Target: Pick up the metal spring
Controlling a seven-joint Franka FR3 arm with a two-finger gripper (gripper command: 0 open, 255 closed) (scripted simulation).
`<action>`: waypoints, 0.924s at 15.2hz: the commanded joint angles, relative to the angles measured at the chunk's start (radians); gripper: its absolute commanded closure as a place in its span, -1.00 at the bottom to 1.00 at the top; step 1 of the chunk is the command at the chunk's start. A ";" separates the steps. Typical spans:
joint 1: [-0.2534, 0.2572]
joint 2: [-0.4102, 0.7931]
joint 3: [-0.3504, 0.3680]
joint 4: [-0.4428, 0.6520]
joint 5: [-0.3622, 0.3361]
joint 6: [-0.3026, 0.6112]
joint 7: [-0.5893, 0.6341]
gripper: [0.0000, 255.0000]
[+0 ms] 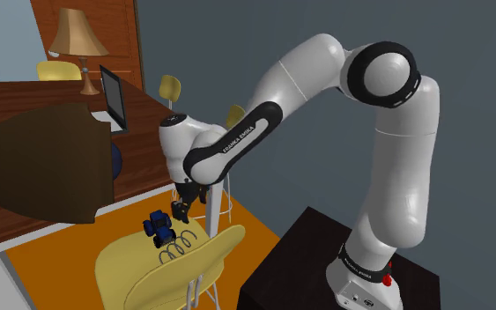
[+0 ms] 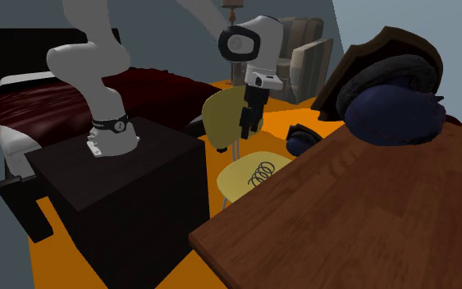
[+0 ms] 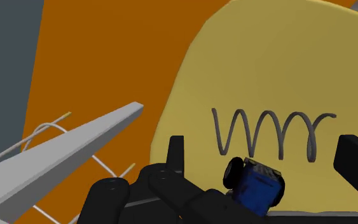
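Wide apart and holding nothing, the jaws of the gripper [image 3: 265, 153] hang above a yellow chair seat [image 3: 285, 57]. The spring [image 3: 269, 132] lies flat on that seat, clear of both fingers [image 3: 174, 153], with its coils running across the gap between them. A blue toy car [image 3: 258, 186] sits just beside the spring, on the gripper's side. Bare seat surrounds the spring on its other sides. The seat's curved rim drops off to an orange floor [image 3: 107, 57], where a grey bar [image 3: 63, 159] slants past. In the second exterior view, a brown table [image 2: 368, 222] hides the seat's near edge, close to the spring, and the chair back [image 2: 218, 115] stands upright behind the gripper.
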 commanded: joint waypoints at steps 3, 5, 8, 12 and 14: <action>0.056 0.166 -0.017 0.113 -0.073 -0.003 0.065 -1.00; 0.085 0.245 -0.028 0.173 -0.101 -0.008 0.087 -1.00; 0.129 0.364 -0.047 0.270 -0.133 -0.022 0.111 -1.00; 0.164 0.465 -0.063 0.354 -0.154 -0.029 0.124 -1.00; 0.168 0.487 -0.069 0.362 -0.161 -0.015 0.129 -1.00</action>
